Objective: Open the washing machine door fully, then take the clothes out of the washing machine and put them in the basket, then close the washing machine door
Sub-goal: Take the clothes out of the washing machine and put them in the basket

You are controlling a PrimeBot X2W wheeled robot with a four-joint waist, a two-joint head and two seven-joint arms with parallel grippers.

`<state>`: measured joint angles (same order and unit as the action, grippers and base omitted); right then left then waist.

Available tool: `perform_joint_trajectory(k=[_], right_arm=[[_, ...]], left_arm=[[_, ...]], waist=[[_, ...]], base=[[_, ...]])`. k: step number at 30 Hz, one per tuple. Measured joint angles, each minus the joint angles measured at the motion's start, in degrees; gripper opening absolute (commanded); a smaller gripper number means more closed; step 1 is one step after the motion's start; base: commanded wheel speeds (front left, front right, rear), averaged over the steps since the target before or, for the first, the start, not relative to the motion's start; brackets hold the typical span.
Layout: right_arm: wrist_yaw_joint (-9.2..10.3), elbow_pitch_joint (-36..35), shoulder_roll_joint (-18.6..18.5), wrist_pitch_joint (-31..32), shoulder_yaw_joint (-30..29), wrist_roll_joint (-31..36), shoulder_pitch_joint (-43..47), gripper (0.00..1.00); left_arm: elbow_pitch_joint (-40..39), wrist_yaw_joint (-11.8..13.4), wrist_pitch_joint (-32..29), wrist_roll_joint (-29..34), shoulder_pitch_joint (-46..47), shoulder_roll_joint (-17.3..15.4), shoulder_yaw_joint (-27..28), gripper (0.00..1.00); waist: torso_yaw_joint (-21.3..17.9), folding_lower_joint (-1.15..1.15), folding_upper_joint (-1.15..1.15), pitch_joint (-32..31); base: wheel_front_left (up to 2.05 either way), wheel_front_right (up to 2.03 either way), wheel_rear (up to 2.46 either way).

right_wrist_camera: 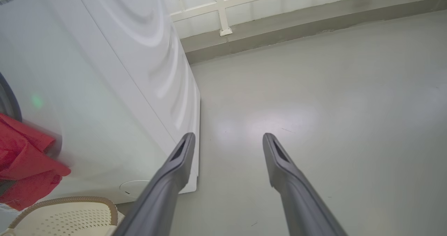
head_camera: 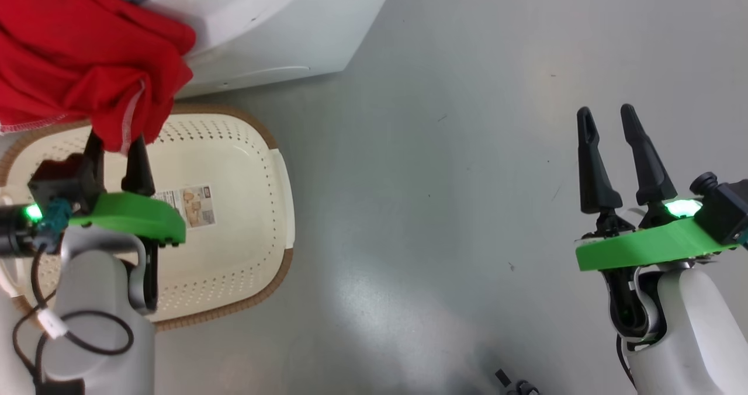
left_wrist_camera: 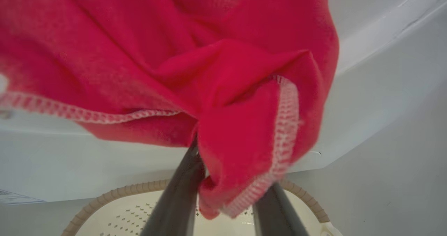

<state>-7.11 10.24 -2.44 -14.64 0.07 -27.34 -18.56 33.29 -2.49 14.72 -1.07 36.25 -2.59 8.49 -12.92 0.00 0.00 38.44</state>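
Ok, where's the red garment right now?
Head view, upper left: the red garment hangs in front of the washing machine, over the basket's far rim, its lowest fold between the left gripper's fingers.

1. Clothes (head_camera: 76, 50): soft red cloth, matt, pale stitched hems.
2. Basket (head_camera: 257, 167): smooth cream plastic, perforated; brown woven-look rim.
3. Label (head_camera: 190, 205): printed paper.
4. Washing machine (head_camera: 274, 27): glossy white casing.
5. Floor (head_camera: 438, 179): smooth grey, slight sheen.

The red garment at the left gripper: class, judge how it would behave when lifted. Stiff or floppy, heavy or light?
Probably floppy: the red garment hangs in soft folds above the basket. Likely light, as it bunches loosely. It may slip out, since the left gripper stands open around its hem.
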Motion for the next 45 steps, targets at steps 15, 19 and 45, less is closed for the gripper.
perform_joint_trajectory(k=[15,19,45], right_arm=[[0.0,-0.15,0.0,0.0,-0.71,-0.32,-0.7,1.0],[0.0,-0.16,0.0,0.0,-0.79,-0.32,-0.7,1.0],[0.0,-0.12,-0.02,0.0,-1.02,1.04,-0.6,1.0]], left_arm=[[4.49,-0.01,0.0,-0.05,4.02,-0.43,-0.25,1.0],[4.17,-0.23,0.0,-0.46,3.99,-0.36,-0.29,1.0],[-17.62,-0.82,0.01,-4.65,-9.29,0.4,-1.41,1.0]], waist=[[0.03,0.0,0.0,1.3],[0.43,0.0,0.0,1.21],[2.47,0.0,0.0,-1.31]], base=[[0.0,0.0,0.0],[0.0,0.0,0.0],[0.0,0.0,0.0]])
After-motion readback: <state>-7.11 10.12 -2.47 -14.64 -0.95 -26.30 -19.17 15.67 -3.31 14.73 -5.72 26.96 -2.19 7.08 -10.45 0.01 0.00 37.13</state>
